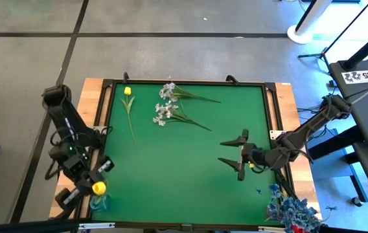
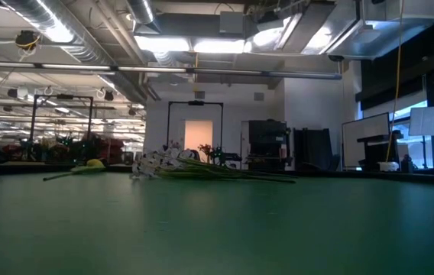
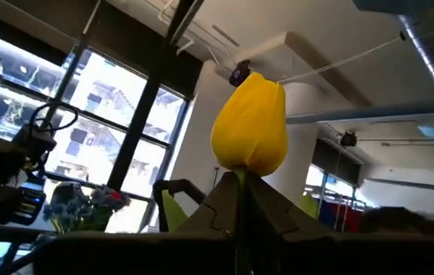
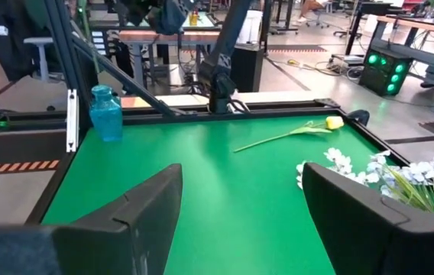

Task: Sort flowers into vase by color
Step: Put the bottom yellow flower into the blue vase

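Observation:
My left gripper (image 1: 92,183) is at the table's near left corner, shut on a yellow tulip (image 3: 251,122). Its head (image 1: 98,188) is just above a blue glass vase (image 1: 98,202), which also shows in the right wrist view (image 4: 106,113). My right gripper (image 1: 236,156) is open and empty over the green mat's right side. A second yellow tulip (image 1: 127,103) and sprays of white blossoms (image 1: 166,103) lie flat on the mat at the far side. Pale blue sprays with a red flower (image 3: 87,206) stand at the near right corner (image 1: 292,210). My left gripper pinches the tulip's green stem (image 3: 240,191) between its two fingers (image 3: 202,202), just below the head. The fingers point upward, and the head stands beyond their free ends. The tulip is lifted clear of the table. The rest of the stem hangs down below the gripper.
The mat (image 1: 190,168) lies in a dark raised frame on a wooden table. Its middle and near part are bare green. Cables and stands are past the table's right edge (image 1: 359,71).

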